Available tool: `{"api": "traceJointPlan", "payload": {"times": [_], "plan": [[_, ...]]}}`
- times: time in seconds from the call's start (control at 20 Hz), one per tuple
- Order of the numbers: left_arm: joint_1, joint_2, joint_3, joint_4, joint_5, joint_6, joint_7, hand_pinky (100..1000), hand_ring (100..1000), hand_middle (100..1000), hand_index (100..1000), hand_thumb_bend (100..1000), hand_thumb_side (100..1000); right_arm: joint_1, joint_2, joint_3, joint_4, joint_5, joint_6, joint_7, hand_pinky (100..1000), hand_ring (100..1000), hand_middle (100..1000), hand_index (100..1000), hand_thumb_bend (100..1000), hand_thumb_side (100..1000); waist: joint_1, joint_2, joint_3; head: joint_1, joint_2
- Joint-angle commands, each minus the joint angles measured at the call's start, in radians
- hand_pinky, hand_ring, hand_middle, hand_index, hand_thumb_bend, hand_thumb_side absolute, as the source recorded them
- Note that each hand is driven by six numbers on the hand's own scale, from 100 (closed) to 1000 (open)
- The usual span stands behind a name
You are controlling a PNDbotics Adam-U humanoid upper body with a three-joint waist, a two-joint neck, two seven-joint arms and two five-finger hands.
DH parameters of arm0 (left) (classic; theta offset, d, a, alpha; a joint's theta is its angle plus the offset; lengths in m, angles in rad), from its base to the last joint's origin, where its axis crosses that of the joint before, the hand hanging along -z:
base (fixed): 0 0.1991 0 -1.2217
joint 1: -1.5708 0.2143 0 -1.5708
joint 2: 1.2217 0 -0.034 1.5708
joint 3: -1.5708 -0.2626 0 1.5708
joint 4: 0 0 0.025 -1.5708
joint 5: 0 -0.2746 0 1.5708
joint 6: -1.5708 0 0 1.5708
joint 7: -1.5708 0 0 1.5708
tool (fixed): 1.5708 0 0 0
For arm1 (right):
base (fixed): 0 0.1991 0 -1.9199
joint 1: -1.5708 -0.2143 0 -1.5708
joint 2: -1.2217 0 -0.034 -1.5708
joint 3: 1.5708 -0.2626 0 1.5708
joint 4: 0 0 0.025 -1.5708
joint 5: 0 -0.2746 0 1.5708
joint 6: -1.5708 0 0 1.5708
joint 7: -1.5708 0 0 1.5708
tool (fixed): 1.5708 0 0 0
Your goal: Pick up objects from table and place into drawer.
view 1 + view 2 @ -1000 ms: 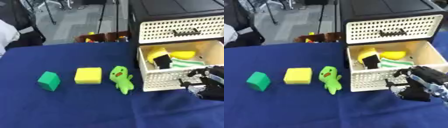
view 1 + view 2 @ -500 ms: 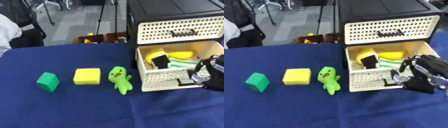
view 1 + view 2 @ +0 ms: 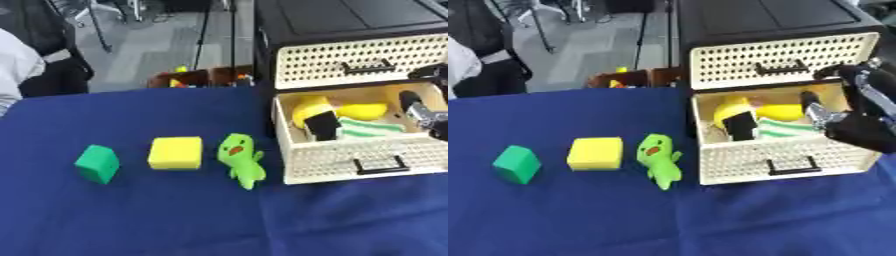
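Note:
On the blue table lie a green cube (image 3: 97,163), a yellow block (image 3: 176,153) and a green duck-like plush toy (image 3: 242,160), in a row from left to right. Right of the toy stands the open cream perforated drawer (image 3: 367,162). It holds yellow things (image 3: 311,106), a black item (image 3: 322,125) and a green-and-white striped cloth (image 3: 367,127). My right hand (image 3: 861,112), black with silver parts, hangs over the drawer's right end and hides that corner. I see nothing in it. My left hand does not show.
The drawer belongs to a black cabinet (image 3: 350,20) with a closed perforated drawer (image 3: 359,60) above it. A box of coloured items (image 3: 206,77) stands behind the table's far edge. A person's sleeve (image 3: 16,67) shows at the far left.
My right hand has risen from in front of the drawer's face to over its right end. The cube, block and toy lie where they were.

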Motion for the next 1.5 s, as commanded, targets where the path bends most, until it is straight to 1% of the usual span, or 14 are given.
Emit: {"api": "traceJointPlan", "payload": {"times": [0.05,0.2,0.25,0.3,0.45,0.7,0.75,0.9,0.95,1.05,1.15,1.3,1.4,1.5], "plan": [[-0.003,0.022,0.009,-0.016,0.0,0.005,0.002,546,650,644,899,291,919,-0.028,-0.03,-0.029,-0.019,-0.06,0.0,-0.099,100,223,233,862,202,928,-0.002,-0.023,0.001,0.01,0.005],[-0.005,0.024,0.009,-0.016,-0.001,0.008,0.004,546,651,646,898,294,918,-0.052,-0.023,-0.026,-0.019,-0.142,-0.029,-0.249,114,230,240,867,199,932,0.0,-0.023,0.002,0.026,0.006],[-0.006,0.025,0.009,-0.016,-0.001,0.009,0.006,547,652,647,898,294,918,-0.058,-0.02,-0.023,-0.019,-0.173,-0.044,-0.302,125,251,242,868,200,939,0.001,-0.023,0.002,0.029,0.006],[-0.007,0.025,0.008,-0.016,0.0,0.01,0.007,547,652,647,898,292,920,-0.068,-0.017,-0.021,-0.019,-0.204,-0.065,-0.363,131,246,254,872,193,949,0.002,-0.023,0.002,0.03,0.006],[-0.009,0.025,0.005,-0.016,0.001,0.011,0.007,547,652,648,898,292,920,-0.093,-0.008,-0.008,-0.019,-0.281,-0.138,-0.551,168,285,290,876,163,948,0.003,-0.023,0.004,0.029,0.003],[-0.012,0.025,0.002,-0.016,0.003,0.015,0.007,547,654,651,898,293,920,-0.127,0.019,0.018,-0.019,-0.33,-0.256,-0.808,258,386,375,873,100,960,0.006,-0.022,0.01,0.029,0.002],[-0.012,0.026,0.003,-0.016,0.003,0.017,0.009,547,654,651,898,293,919,-0.133,0.024,0.02,-0.019,-0.336,-0.279,-0.858,262,389,379,873,100,962,0.007,-0.022,0.011,0.03,0.003],[-0.013,0.032,0.002,-0.016,0.002,0.022,0.012,547,656,657,898,294,919,-0.148,0.026,0.027,-0.019,-0.341,-0.354,-0.988,332,470,445,862,100,991,0.007,-0.021,0.014,0.039,0.005],[-0.013,0.033,0.002,-0.016,0.003,0.024,0.013,547,657,658,898,294,919,-0.15,0.025,0.029,-0.019,-0.339,-0.381,-1.024,339,476,451,861,100,992,0.007,-0.021,0.016,0.041,0.006],[-0.014,0.035,0.001,-0.016,0.005,0.031,0.018,547,658,661,897,294,919,-0.152,0.024,0.035,-0.019,-0.332,-0.433,-1.079,375,509,479,852,100,994,0.007,-0.02,0.018,0.045,0.007],[-0.016,0.038,0.0,-0.016,0.006,0.04,0.023,548,662,670,897,298,917,-0.153,0.025,0.041,-0.019,-0.32,-0.495,-1.117,431,556,516,845,100,1000,0.008,-0.019,0.02,0.054,0.006],[-0.016,0.053,-0.001,-0.016,-0.001,0.059,0.025,552,679,688,901,331,895,-0.152,0.035,0.047,-0.019,-0.305,-0.583,-1.135,478,592,550,841,100,1000,0.011,-0.017,0.023,0.067,0.006],[-0.012,0.091,-0.004,-0.016,-0.02,0.083,0.01,558,699,713,907,342,877,-0.146,0.039,0.056,-0.019,-0.301,-0.619,-1.137,478,590,548,839,100,998,0.013,-0.017,0.025,0.071,0.009],[-0.005,0.146,-0.009,-0.016,-0.047,0.116,-0.019,574,731,749,917,355,853,-0.144,0.043,0.063,-0.019,-0.302,-0.638,-1.138,480,589,548,838,100,1000,0.016,-0.019,0.026,0.07,0.015]]}}
